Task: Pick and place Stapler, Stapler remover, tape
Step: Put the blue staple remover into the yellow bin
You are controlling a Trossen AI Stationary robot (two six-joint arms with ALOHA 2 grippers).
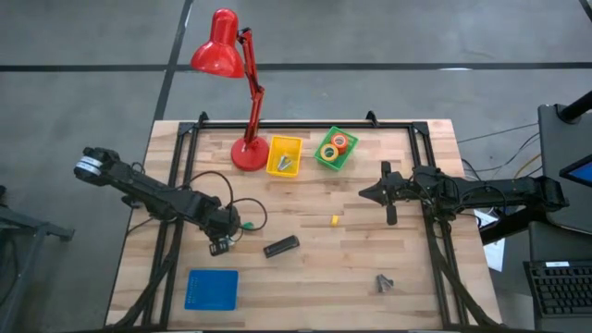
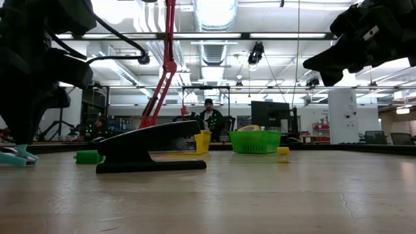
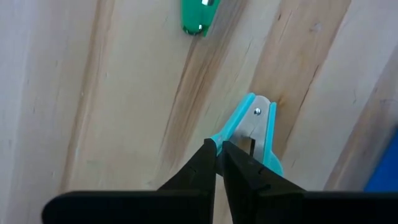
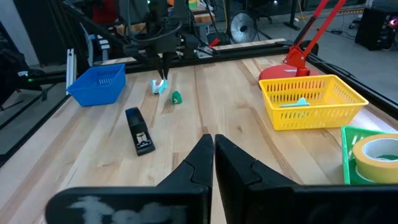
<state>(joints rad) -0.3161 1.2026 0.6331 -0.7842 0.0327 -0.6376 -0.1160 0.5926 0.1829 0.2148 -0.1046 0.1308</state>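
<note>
The black stapler (image 1: pixel 281 246) lies on the table near the middle; it also shows in the low view (image 2: pixel 153 148) and the right wrist view (image 4: pixel 138 129). A teal staple remover (image 3: pixel 256 127) with a metal middle sits under my left gripper (image 1: pixel 220 244), which is shut on it. It also shows in the right wrist view (image 4: pixel 160 86). Tape rolls (image 1: pixel 334 144) lie in the green basket (image 1: pixel 348 159). My right gripper (image 4: pixel 213 144) is shut and empty, held above the table right of the middle (image 1: pixel 370 193). My left gripper pinches one teal handle of the staple remover at its outer end (image 3: pixel 219 137) between its two fingertips. The fingers come from above, pointing down. The remover looks to be at table level (image 2: pixel 14 156); whether it rests there or is just clear, I cannot tell.
A blue basket (image 1: pixel 211 289) stands near the front left. A yellow basket (image 1: pixel 284 155) and the red lamp's base (image 1: pixel 248 154) stand at the back. A green bit (image 1: pixel 247 225), a yellow bit (image 1: pixel 335 220) and a small grey thing (image 1: pixel 385 282) lie loose. People sit beyond the table (image 2: pixel 209 116).
</note>
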